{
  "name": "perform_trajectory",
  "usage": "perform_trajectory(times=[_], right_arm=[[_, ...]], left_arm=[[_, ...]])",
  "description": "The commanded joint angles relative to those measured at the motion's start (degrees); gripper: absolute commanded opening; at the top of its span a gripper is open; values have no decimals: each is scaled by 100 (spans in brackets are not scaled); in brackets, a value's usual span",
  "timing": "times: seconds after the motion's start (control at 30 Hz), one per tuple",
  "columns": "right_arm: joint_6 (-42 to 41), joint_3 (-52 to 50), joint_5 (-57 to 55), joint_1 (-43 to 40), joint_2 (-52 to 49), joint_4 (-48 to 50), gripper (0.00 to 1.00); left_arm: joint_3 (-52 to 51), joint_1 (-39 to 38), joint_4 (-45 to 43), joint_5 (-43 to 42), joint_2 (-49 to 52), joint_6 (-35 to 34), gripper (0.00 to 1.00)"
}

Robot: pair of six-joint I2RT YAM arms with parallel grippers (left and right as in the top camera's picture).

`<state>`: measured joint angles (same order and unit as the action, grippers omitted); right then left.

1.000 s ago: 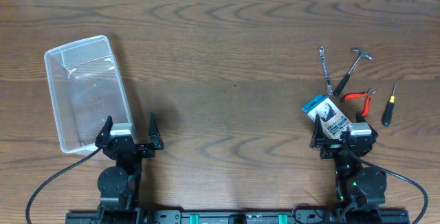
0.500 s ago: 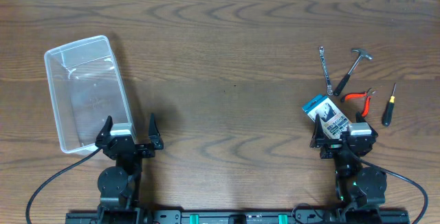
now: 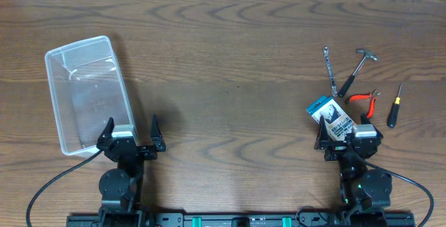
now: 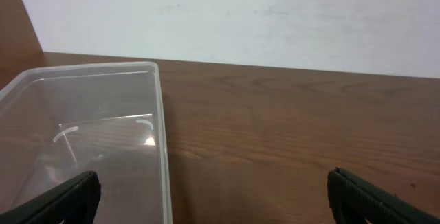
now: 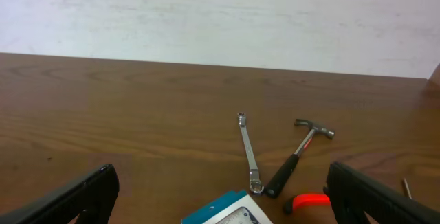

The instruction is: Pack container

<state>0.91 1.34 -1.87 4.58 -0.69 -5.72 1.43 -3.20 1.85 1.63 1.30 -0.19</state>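
Nothing has moved over the last second, so packing has not begun: container [image 3: 89,98] sits empty at the worktop's [image 3: 230,60] left, left hand [image 3: 131,126] at its near corner wide open and empty, right hand [image 3: 341,131] equally wide, gripping nothing, packet [image 3: 331,114] lying well below its fingers.

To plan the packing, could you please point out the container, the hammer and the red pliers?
container [image 3: 87,98], overhead view, its bare floor.
hammer [image 3: 354,72], overhead view, middle of the handle.
red pliers [image 3: 359,98], overhead view, a red handle.
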Motion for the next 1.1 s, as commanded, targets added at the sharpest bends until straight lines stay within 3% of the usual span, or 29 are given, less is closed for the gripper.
perform_trajectory(times=[0.0,0.27,0.4,0.5,0.63,0.73,0.87,1.07], right_arm=[[87,-26,39,52,42,-4,99],[-96,-26,133,55,42,-7,99],[-721,-26,269,55,42,2,99],[-1644,-26,527,52,42,42,99],[-2173,101,1078,55,35,96,99],[-2146,476,1137,52,-87,-98,99],[-1641,1209,1241,52,-688,-450,99],[-787,2830,1456,55,-2535,-1685,99]], left_arm=[[-120,31,221,11,15,-70,98],[-120,31,221,11,15,-70,98],[-120,28,221,11,15,-72,98],[-120,31,120,146,15,-26,98],[4,28,-323,-444,17,-769,98],[389,28,-315,-876,160,-1399,98],[1410,28,162,-997,942,-1320,98],[3589,31,1589,-970,3014,-1058,98]])
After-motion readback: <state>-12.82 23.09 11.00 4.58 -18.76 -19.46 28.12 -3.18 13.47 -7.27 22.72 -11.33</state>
